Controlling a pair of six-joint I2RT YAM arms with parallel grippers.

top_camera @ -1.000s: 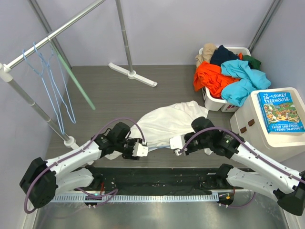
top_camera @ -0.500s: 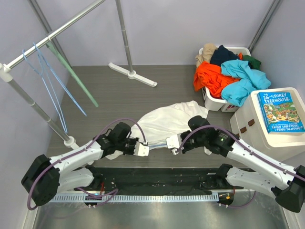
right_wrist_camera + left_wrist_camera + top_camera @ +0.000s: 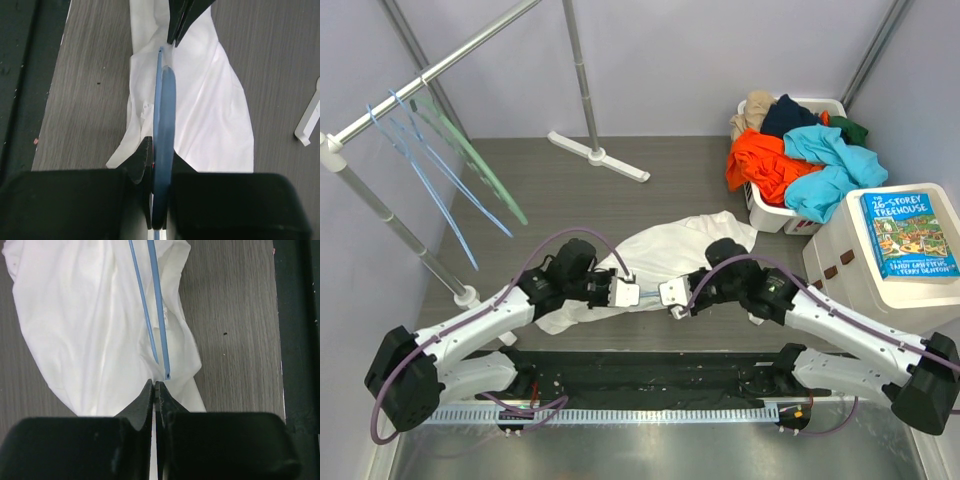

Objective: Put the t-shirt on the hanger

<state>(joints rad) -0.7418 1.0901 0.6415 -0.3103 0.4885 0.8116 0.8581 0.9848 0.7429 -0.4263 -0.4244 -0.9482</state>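
Both grippers have drawn closer together over the last second, and the left gripper (image 3: 636, 293) has gone from parted jaws to pressed-together ones. On the rail (image 3: 440, 65) at far left, the spare blue hangers (image 3: 450, 163) and the green hanger (image 3: 485, 172) have swung further out to the right.

Starting at the left, we see those hangers tilted on the rail, well apart from the arms. The left gripper sits low over the near edge of the t-shirt (image 3: 665, 255). The free tip of the hanger (image 3: 164, 110) ends just beside its fingertips, not pinched between them. The hanger (a thin light-blue wire one) spans the short gap between the two grippers, above the white cloth. The right gripper (image 3: 663, 297) is clamped on the hanger's other end, the blue wire running up between its fingers.

The t-shirt lies crumpled on the grey table (image 3: 670, 190), spreading back and right from beneath both grippers, not yet on the hanger. Further right, we see a white basket (image 3: 765, 218) heaped with clothes, an orange garment (image 3: 760, 165) and a turquoise garment (image 3: 830, 165) spilling over its rim. At far right a book (image 3: 908, 235) lies flat on a white box (image 3: 860, 290).
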